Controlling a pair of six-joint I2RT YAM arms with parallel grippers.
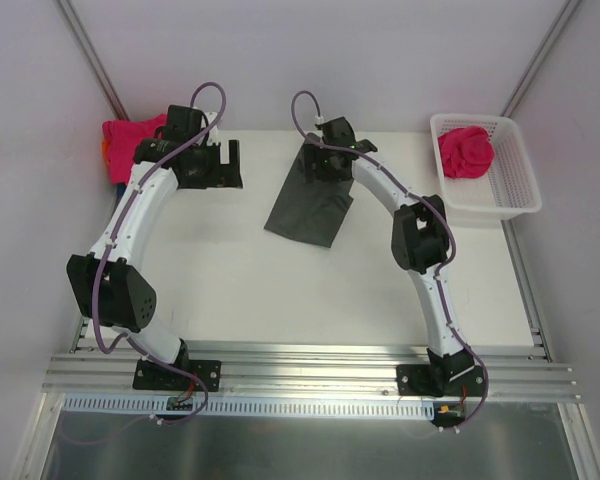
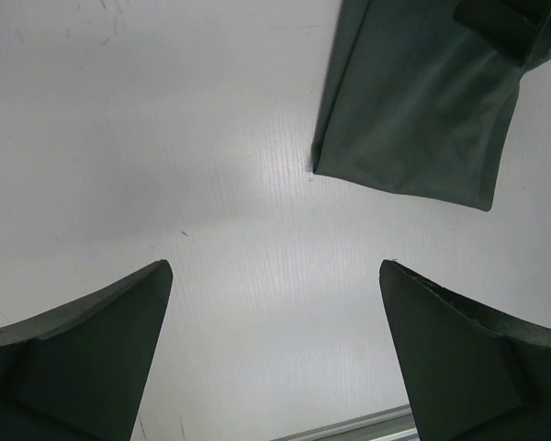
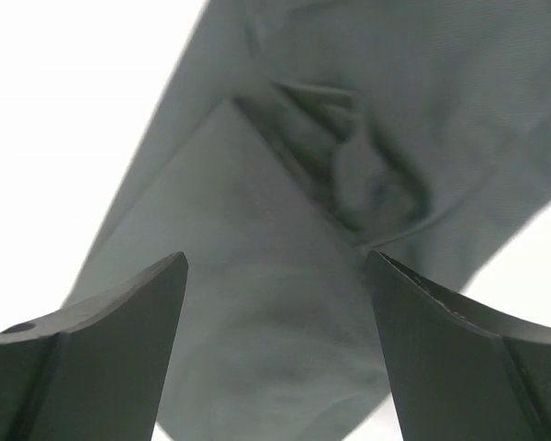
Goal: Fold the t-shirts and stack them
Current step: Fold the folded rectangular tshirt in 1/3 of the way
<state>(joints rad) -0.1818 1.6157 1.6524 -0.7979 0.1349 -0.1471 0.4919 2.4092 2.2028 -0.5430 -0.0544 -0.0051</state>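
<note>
A dark grey t-shirt [image 1: 308,210] lies folded into a narrow slanted strip at the table's middle. It also shows in the left wrist view [image 2: 413,110] and fills the right wrist view [image 3: 285,312], with a creased fold in it. My right gripper [image 1: 317,165] [image 3: 275,262] is open and hovers over the shirt's far end, with nothing between the fingers. My left gripper [image 1: 225,165] [image 2: 275,276] is open and empty over bare table, to the left of the shirt. A pink t-shirt [image 1: 130,135] lies at the far left behind the left arm. Another pink t-shirt [image 1: 465,152] sits crumpled in the basket.
A white lattice basket [image 1: 520,190] stands at the table's far right corner. Slivers of orange and blue cloth [image 1: 108,160] show at the left edge beside the pink shirt. The aluminium rail [image 1: 310,365] with both arm bases runs along the near edge.
</note>
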